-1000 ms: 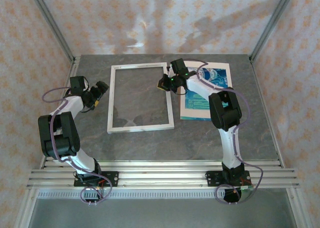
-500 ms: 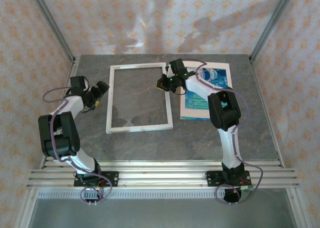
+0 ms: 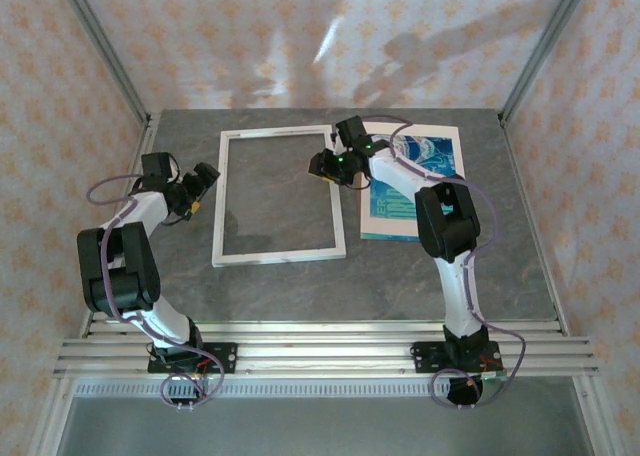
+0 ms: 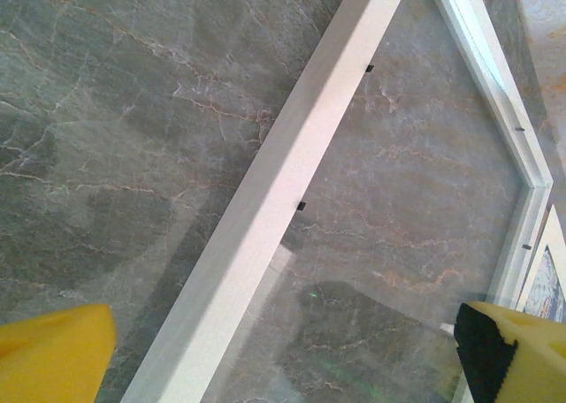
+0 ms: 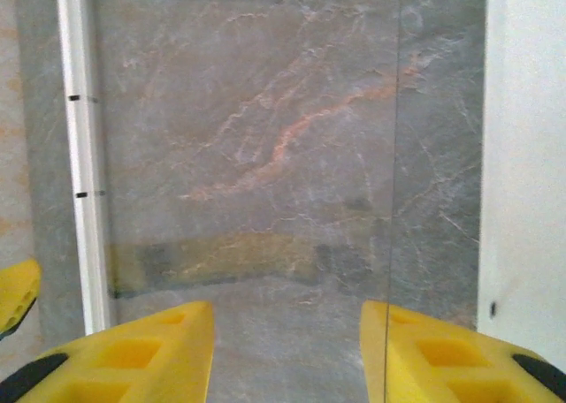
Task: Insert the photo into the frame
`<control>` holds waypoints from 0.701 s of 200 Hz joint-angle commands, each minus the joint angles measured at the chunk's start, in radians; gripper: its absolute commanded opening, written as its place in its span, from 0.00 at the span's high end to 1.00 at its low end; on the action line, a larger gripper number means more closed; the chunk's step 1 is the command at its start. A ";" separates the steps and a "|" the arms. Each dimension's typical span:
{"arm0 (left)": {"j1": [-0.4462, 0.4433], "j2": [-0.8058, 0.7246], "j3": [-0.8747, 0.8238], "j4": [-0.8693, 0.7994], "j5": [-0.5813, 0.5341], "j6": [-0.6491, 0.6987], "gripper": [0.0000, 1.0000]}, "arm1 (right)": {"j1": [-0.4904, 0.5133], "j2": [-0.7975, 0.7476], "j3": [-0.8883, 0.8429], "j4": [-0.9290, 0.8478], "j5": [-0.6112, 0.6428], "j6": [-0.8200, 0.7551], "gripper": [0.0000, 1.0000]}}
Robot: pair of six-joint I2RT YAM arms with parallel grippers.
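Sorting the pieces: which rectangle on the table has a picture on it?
The photo, teal-blue, right of the frame, which is just a white border with tabletop showing through.

The frame [image 3: 281, 255] is being supported flat by the table [image 3: 400, 276], left of centre. The photo [image 3: 435, 154] is being supported flat just right of it, partly overlapped by the right arm [image 3: 445, 221]. The right gripper [image 3: 323, 166] is being held over the frame's right rail, the left gripper [image 3: 200, 188] just outside its left rail.

The frame [image 3: 280, 257], a thin white rectangle, lies flat on the bench [image 3: 400, 286] left of centre, with grey stone showing through its middle. Just to its right, the teal-blue photo [image 3: 438, 156] with pale lettering lies flat, outside the frame.
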 commanded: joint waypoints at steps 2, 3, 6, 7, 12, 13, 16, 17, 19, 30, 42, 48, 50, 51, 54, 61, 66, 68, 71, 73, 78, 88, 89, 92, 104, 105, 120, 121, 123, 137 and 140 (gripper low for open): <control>-0.010 0.008 -0.010 0.022 0.005 -0.009 0.00 | 0.005 -0.023 0.038 -0.073 0.085 -0.029 0.45; -0.011 0.008 -0.010 0.022 0.005 -0.009 0.00 | 0.004 -0.023 0.038 -0.074 0.087 -0.030 0.45; -0.011 0.008 -0.010 0.022 0.005 -0.009 0.00 | 0.004 -0.024 0.038 -0.077 0.090 -0.032 0.44; -0.010 0.008 -0.010 0.022 0.005 -0.008 0.00 | 0.004 -0.024 0.038 -0.078 0.092 -0.031 0.43; -0.011 0.008 -0.010 0.022 0.005 -0.009 0.00 | 0.005 -0.026 0.038 -0.081 0.098 -0.032 0.42; -0.012 0.007 -0.010 0.022 0.005 -0.009 0.00 | 0.005 -0.027 0.038 -0.081 0.100 -0.032 0.42; -0.011 0.008 -0.009 0.022 0.006 -0.009 0.00 | 0.004 -0.027 0.038 -0.082 0.103 -0.034 0.41; -0.011 0.007 -0.009 0.022 0.006 -0.009 0.00 | 0.005 -0.027 0.038 -0.083 0.104 -0.034 0.41; -0.012 0.008 -0.010 0.022 0.006 -0.009 0.00 | 0.006 -0.029 0.038 -0.084 0.106 -0.034 0.40; -0.011 0.008 -0.011 0.021 0.005 -0.009 0.00 | 0.005 -0.032 0.041 -0.094 0.119 -0.038 0.38; -0.013 0.006 -0.011 0.023 0.005 -0.008 0.00 | 0.004 -0.038 0.050 -0.114 0.145 -0.048 0.37; -0.014 0.004 -0.011 0.023 0.004 -0.009 0.00 | 0.004 -0.040 0.055 -0.126 0.163 -0.053 0.36; -0.013 0.003 -0.012 0.023 0.006 -0.009 0.00 | 0.003 -0.041 0.056 -0.130 0.171 -0.056 0.36; -0.013 0.003 -0.012 0.023 0.005 -0.009 0.00 | 0.004 -0.043 0.057 -0.132 0.173 -0.058 0.36; -0.013 0.003 -0.011 0.024 0.005 -0.009 0.00 | 0.004 -0.044 0.058 -0.138 0.185 -0.059 0.35; -0.014 0.002 -0.012 0.023 0.005 -0.009 0.00 | 0.003 -0.049 0.065 -0.157 0.215 -0.068 0.34; -0.013 0.000 -0.013 0.024 0.006 -0.009 0.00 | 0.004 -0.053 0.069 -0.172 0.236 -0.074 0.34; -0.014 0.000 -0.013 0.024 0.005 -0.009 0.00 | 0.003 -0.055 0.070 -0.176 0.244 -0.076 0.34; -0.013 0.000 -0.012 0.023 0.005 -0.009 0.00 | 0.004 -0.058 0.073 -0.182 0.257 -0.080 0.33; -0.013 -0.001 -0.012 0.024 0.005 -0.009 0.00 | 0.003 -0.060 0.073 -0.186 0.264 -0.083 0.33; -0.013 -0.001 -0.012 0.025 0.005 -0.009 0.00 | 0.002 -0.066 0.072 -0.195 0.283 -0.088 0.33; -0.013 -0.002 -0.012 0.024 0.006 -0.009 0.00 | -0.003 -0.075 0.070 -0.210 0.312 -0.095 0.32; -0.014 -0.003 -0.013 0.024 0.007 -0.009 0.00 | -0.003 -0.076 0.070 -0.212 0.315 -0.096 0.32; -0.013 -0.003 -0.013 0.024 0.005 -0.010 0.00 | -0.005 -0.079 0.070 -0.216 0.321 -0.096 0.32; -0.014 -0.004 -0.014 0.026 0.005 -0.011 0.00 | -0.014 -0.081 0.072 -0.237 0.347 -0.094 0.32; -0.013 -0.004 -0.014 0.027 0.005 -0.011 0.00 | -0.015 -0.081 0.071 -0.240 0.349 -0.093 0.32; -0.015 -0.004 -0.017 0.030 0.004 -0.012 0.00 | -0.024 -0.067 0.081 -0.266 0.364 -0.093 0.32; -0.015 -0.002 -0.017 0.030 0.004 -0.012 0.00 | -0.024 -0.066 0.081 -0.268 0.364 -0.095 0.32; -0.016 -0.001 -0.017 0.031 0.004 -0.012 0.00 | -0.025 -0.063 0.083 -0.270 0.365 -0.097 0.32; -0.018 0.003 -0.016 0.033 0.005 -0.014 0.00 | -0.025 -0.041 0.099 -0.286 0.360 -0.105 0.32; -0.018 0.003 -0.016 0.033 0.005 -0.014 0.00 | -0.025 -0.036 0.102 -0.287 0.355 -0.106 0.32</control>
